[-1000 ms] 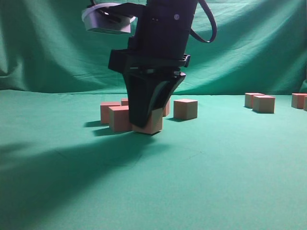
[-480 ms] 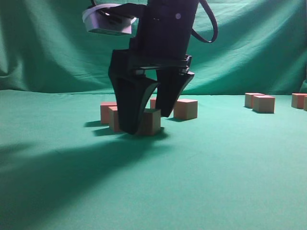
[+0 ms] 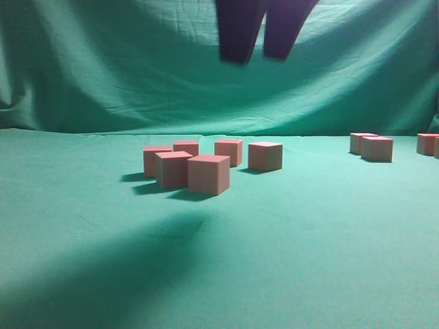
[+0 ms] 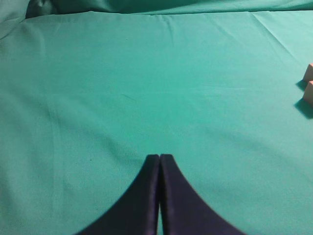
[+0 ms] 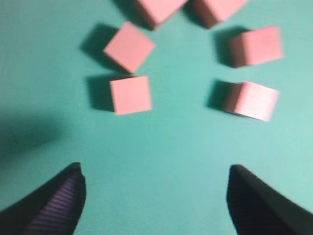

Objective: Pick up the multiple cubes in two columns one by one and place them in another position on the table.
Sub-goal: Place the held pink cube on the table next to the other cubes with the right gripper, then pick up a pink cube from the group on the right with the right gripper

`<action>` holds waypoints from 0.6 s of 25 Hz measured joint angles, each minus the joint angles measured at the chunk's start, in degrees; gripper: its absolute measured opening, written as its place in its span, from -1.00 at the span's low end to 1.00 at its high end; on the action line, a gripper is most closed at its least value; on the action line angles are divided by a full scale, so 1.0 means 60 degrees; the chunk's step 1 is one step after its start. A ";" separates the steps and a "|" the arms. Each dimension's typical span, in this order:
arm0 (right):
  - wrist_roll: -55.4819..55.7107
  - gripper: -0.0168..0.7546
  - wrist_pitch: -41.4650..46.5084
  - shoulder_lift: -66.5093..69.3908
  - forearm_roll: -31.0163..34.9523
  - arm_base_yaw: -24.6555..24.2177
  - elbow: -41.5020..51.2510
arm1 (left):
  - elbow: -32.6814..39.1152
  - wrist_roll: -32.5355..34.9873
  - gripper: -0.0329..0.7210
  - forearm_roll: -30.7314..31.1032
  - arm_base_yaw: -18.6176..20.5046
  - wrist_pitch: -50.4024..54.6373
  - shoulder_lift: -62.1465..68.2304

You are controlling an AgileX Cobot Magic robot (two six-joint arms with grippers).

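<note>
1. Now the left gripper (image 4: 159, 157) hangs over bare table (image 4: 122, 88), its jaws pressed together on nothing.
2. Six cubes (image 3: 208, 173) sit grouped left of centre in two short columns, and more cubes (image 3: 376, 148) lie far right.
3. High above the group, the right gripper (image 5: 154, 171) has its jaws spread wide, empty.

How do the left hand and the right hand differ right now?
The left hand is shut, fingertips together; the right hand is wide open. The left hand faces bare table, with cubes only at its view's right edge; the right hand hangs high above six cubes and holds nothing. Both have dark, tapered fingers, and neither grips a cube.
</note>
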 joint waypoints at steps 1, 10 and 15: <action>0.0460 0.49 -0.0019 -0.0314 -0.0221 -0.0047 0.0000 | 0.0000 0.0000 -0.91 0.0000 0.0000 0.0000 0.0000; 0.2872 0.49 -0.0022 -0.1273 -0.0606 -0.3150 0.0000 | 0.0000 0.0000 -0.91 0.0000 0.0000 0.0000 0.0000; 0.3821 0.49 -0.0194 -0.0830 -0.0028 -0.4712 0.0000 | 0.0000 0.0000 -0.91 0.0000 0.0000 0.0000 0.0000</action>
